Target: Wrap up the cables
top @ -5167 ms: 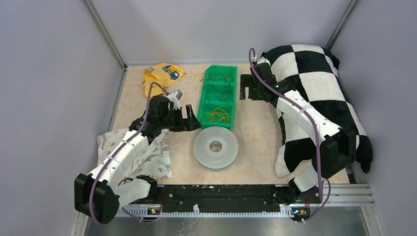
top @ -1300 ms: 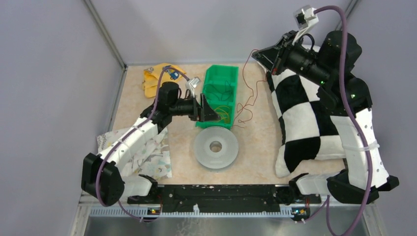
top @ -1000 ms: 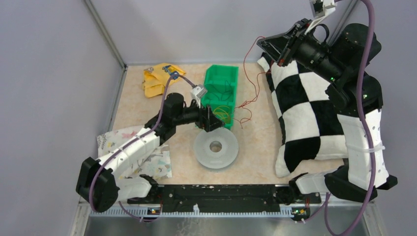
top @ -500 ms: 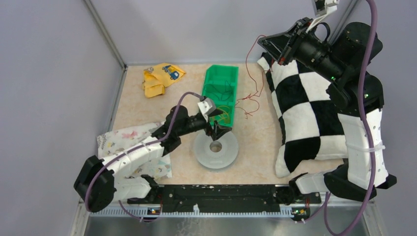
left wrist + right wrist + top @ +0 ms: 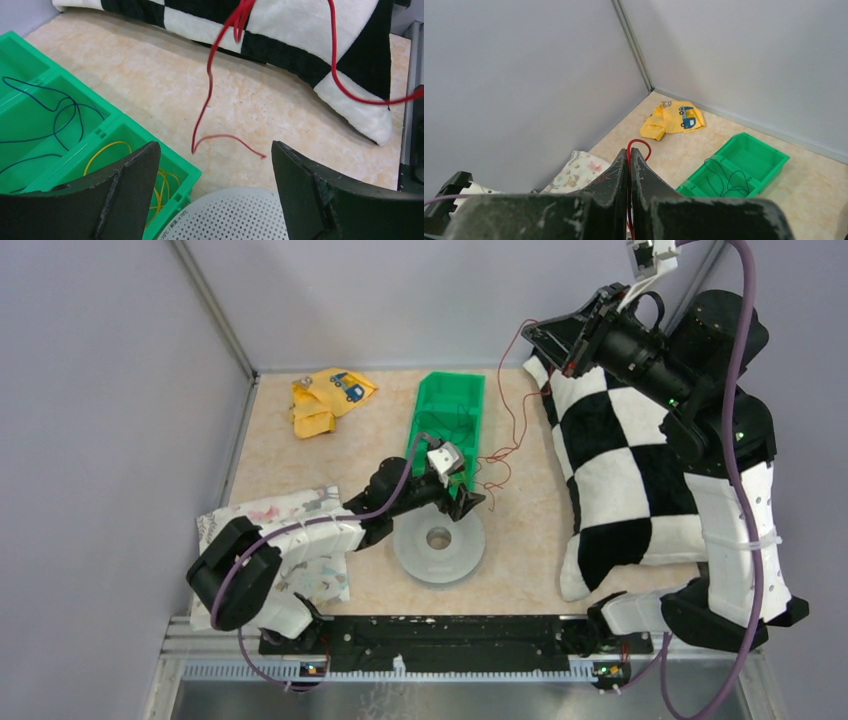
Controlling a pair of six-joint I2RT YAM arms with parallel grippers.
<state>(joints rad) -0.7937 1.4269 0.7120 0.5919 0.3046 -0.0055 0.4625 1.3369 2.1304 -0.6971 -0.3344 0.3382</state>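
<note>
We hold the thin red wire (image 5: 208, 90) up high so it can go round the grey spool (image 5: 438, 540).

On the left, our left gripper (image 5: 466, 502) is wide open and holds nothing. It hangs low over the far edge of the spool, just beside the green box (image 5: 417, 430). The loose end of the wire dangles in the air right in front of it, so we think it waits there to catch that end. The wire runs up and to the right, to our right gripper (image 5: 629, 160). That one is pinched tight on it, high above the black-and-white pillow (image 5: 620, 470). That way the wire hangs long, not in a heap.
</note>
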